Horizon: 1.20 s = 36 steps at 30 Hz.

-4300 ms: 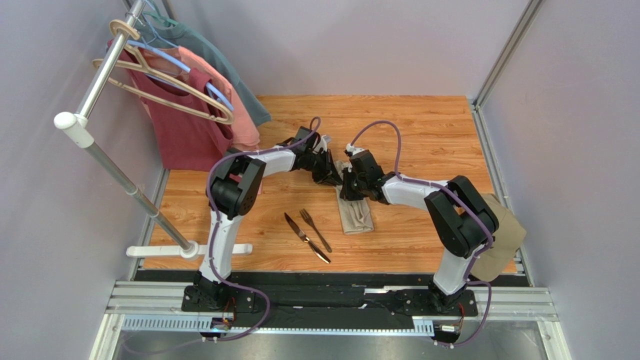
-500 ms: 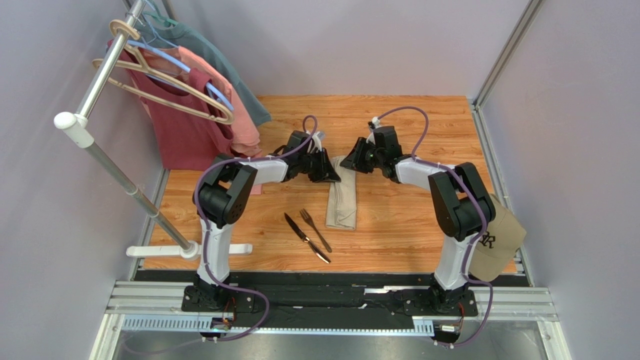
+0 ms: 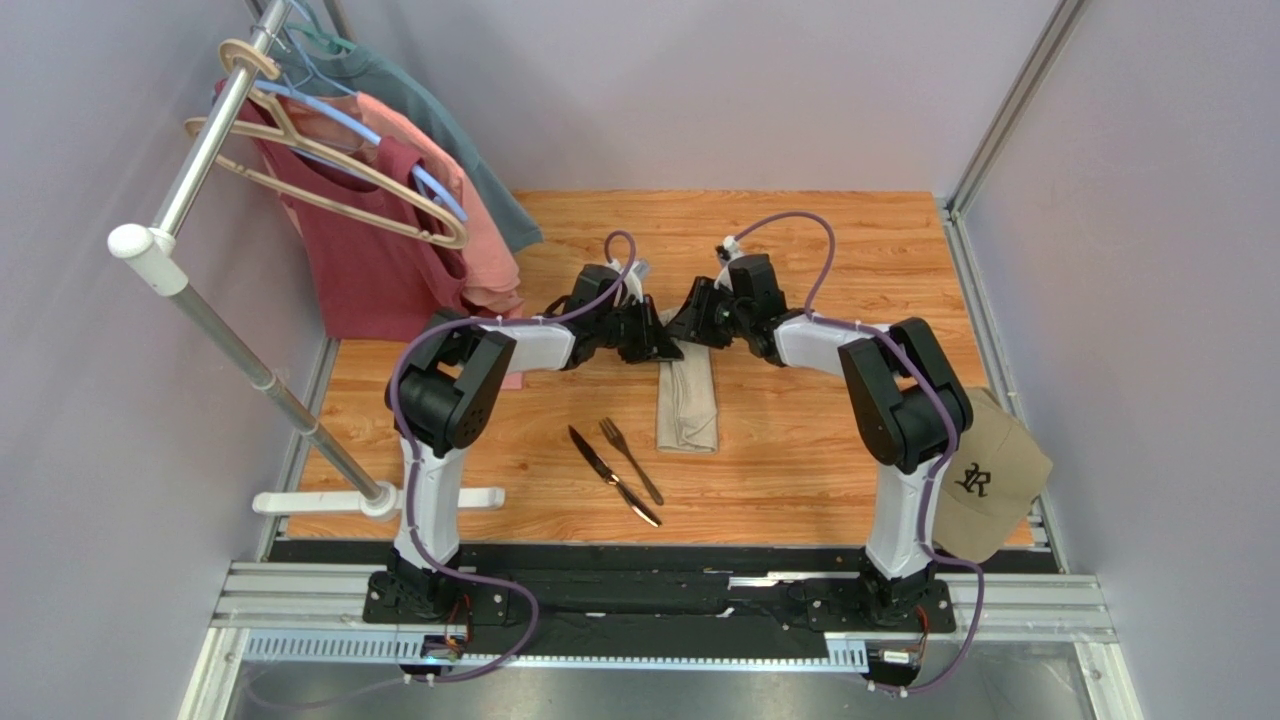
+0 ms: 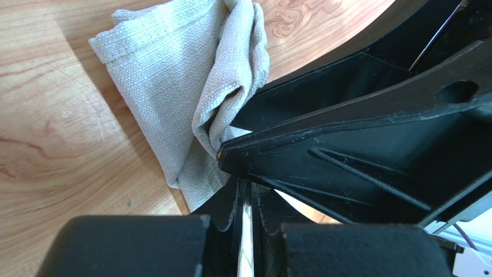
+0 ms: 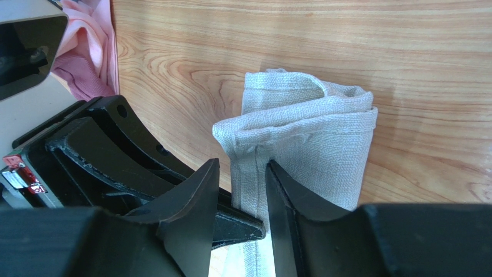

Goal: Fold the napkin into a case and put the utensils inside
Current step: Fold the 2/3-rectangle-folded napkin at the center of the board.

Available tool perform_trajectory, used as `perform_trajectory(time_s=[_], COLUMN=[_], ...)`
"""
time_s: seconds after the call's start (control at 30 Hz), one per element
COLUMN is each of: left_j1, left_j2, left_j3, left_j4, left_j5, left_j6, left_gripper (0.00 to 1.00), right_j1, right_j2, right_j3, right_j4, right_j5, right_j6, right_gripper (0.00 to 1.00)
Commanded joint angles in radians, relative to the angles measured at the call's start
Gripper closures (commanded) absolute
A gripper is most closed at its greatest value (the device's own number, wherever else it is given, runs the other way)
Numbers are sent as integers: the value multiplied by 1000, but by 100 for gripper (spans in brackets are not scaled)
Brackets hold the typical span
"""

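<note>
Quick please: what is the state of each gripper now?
Left gripper: closed, pinching the napkin.
Right gripper: open, astride a napkin edge.

I read a light-wood plank table [image 3: 842, 255] with a narrow folded beige cloth napkin [image 3: 688, 408] lying on it. Just left of that lie a dark metal fork [image 3: 631, 459] and a dark metal knife [image 3: 612, 474].

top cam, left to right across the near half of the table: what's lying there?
white rack foot → knife → fork → napkin, folded into a narrow strip → tan cap at the table's right edge
</note>
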Motion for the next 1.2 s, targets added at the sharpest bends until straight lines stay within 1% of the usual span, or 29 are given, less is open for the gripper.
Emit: perform_trajectory(time_s=[0.0, 0.07, 0.2, 0.27, 0.37, 0.47, 0.57, 0.6, 0.67, 0.7, 0.87, 1.0, 1.17], left_j1=[-9, -9, -9, -9, -9, -9, -7, -7, -6, -6, -6, -7, -9], left_j2=[-48, -44, -36, -33, -34, -45, -59, -65, -80, -91, -102, -102, -104], left_j3=[-3, 0, 6, 14, 25, 28, 22, 17, 3, -4, -12, -17, -49], left_j4=[69, 70, 69, 64, 43, 20, -22, -44, -57, -58, -81, -112, -94], left_j5=[12, 13, 16, 18, 18, 6, -25, -39, -51, -56, -42, -20, -46], left_j6=[13, 12, 5, 7, 13, 18, 1, -5, -27, -28, -22, -27, -50], left_gripper=[94, 94, 94, 94, 94, 94, 86, 80, 76, 64, 62, 57, 56], right_j1=[10, 22, 37, 46, 62, 66, 60, 56, 45, 45, 42, 42, 40], right_j2=[-4, -1, 12, 39, 48, 48, 49, 48, 42, 31, 11, 20, 19], right_j3=[49, 76, 113, 148, 152, 144, 132, 132, 118, 113, 95, 101, 87], right_j4=[10, -36, -68, -114, -125, -122, -113, -113, -110, -108, -103, -108, -93], right_j5=[33, 71, 93, 117, 162, 173, 159, 150, 135, 127, 90, 75, 76], right_j6=[-42, -63, -82, -91, -105, -105, -96, -88, -53, -40, 7, 18, 7], right_gripper=[59, 58, 54, 53, 52, 52, 53, 53, 53, 53, 54, 55, 55])
